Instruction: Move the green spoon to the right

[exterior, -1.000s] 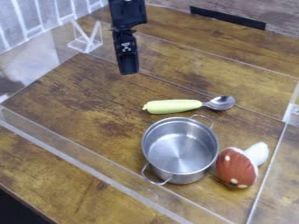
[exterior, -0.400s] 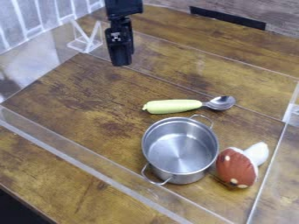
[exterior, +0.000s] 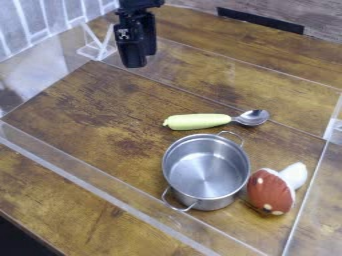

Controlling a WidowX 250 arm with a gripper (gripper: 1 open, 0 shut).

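Risen up-left since before, fingers (exterior: 134, 60) (spread, empty) hang well apart from green spoon (exterior: 214, 121).

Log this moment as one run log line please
gripper: open, empty, raised far left of spoon | green spoon: flat on table, above steel pot | mushroom toy: right of pot

one green spoon (exterior: 214, 121), one steel pot (exterior: 206, 170), one mushroom toy (exterior: 273, 189)

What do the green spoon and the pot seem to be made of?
Green spoon: the matte yellow-green handle looks like plastic or rubber, and the shiny silver bowl looks like metal. Pot: probably stainless steel, given its brushed grey walls with bright reflections.
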